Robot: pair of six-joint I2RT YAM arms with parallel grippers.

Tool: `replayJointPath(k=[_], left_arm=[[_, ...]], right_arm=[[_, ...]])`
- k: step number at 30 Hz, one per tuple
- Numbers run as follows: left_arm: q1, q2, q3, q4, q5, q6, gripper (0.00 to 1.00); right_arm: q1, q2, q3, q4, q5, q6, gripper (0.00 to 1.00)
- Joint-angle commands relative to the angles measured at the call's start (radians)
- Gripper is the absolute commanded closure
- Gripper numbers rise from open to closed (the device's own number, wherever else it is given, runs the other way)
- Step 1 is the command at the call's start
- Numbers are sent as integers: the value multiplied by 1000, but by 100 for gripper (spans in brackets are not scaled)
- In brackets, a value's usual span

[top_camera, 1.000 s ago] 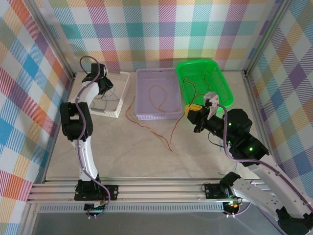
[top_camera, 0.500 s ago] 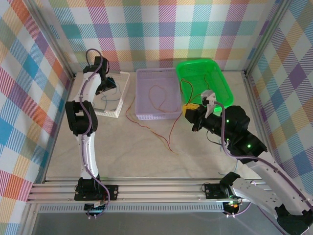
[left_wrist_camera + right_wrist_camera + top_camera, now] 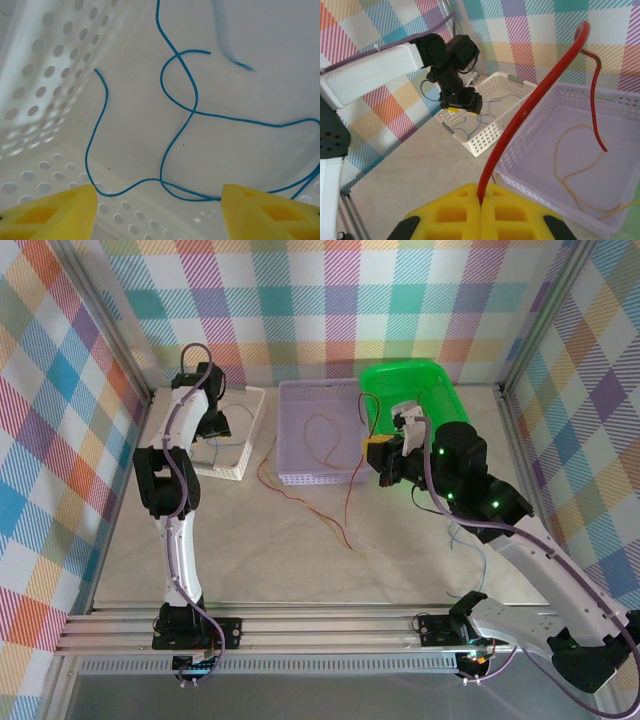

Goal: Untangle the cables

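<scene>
Top external view shows us two changes. Our left gripper (image 3: pixel 214 424), over the white basket (image 3: pixel 245 468) at the far left corner of the table (image 3: pixel 250 560), has spread its jaws wider. In the left wrist view its yellow fingertips (image 3: pixel 50 210) stand wide apart with nothing between them, and the blue cable (image 3: pixel 176 132) lies loose on the basket floor below. We judge that cable released and sorted.

Our right gripper (image 3: pixel 378 448) has shifted slightly left and toward the far edge, up to where the purple tray (image 3: pixel 300 478) meets the green basket (image 3: pixel 455 410). It is clamped on the red cable (image 3: pixel 535 100), which rises from the closed fingers in the right wrist view and, from above, trails down onto the table in front of the tray. An orange cable (image 3: pixel 322 440) rests inside the purple tray. We read this as the red cable being carried to a bin, its tail not yet clear of the table.
</scene>
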Motion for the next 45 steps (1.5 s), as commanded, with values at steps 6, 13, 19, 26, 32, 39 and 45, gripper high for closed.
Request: replayJointPath(k=[6, 13, 19, 26, 32, 39, 45], left_arm=[[-6, -248, -84, 42, 58, -41, 28], [-17, -428, -248, 163, 260, -102, 27], [-48, -618, -476, 310, 357, -165, 24], [-89, -847, -732, 466, 365, -240, 18], [-112, -1018, -934, 587, 310, -278, 16], [-134, -1069, -1009, 630, 291, -279, 15], [-150, -1069, -1023, 642, 273, -274, 15]], right_arm=[[-31, 50, 90, -97, 57, -27, 100], [-139, 162, 233, -166, 39, -18, 100], [-250, 303, 389, -227, -19, 28, 100], [-393, 499, 554, -293, -78, 78, 100], [-474, 690, 725, -359, -106, 83, 100], [-566, 961, 980, -474, -160, 98, 100], [-610, 1182, 1230, -587, -164, 100, 100]])
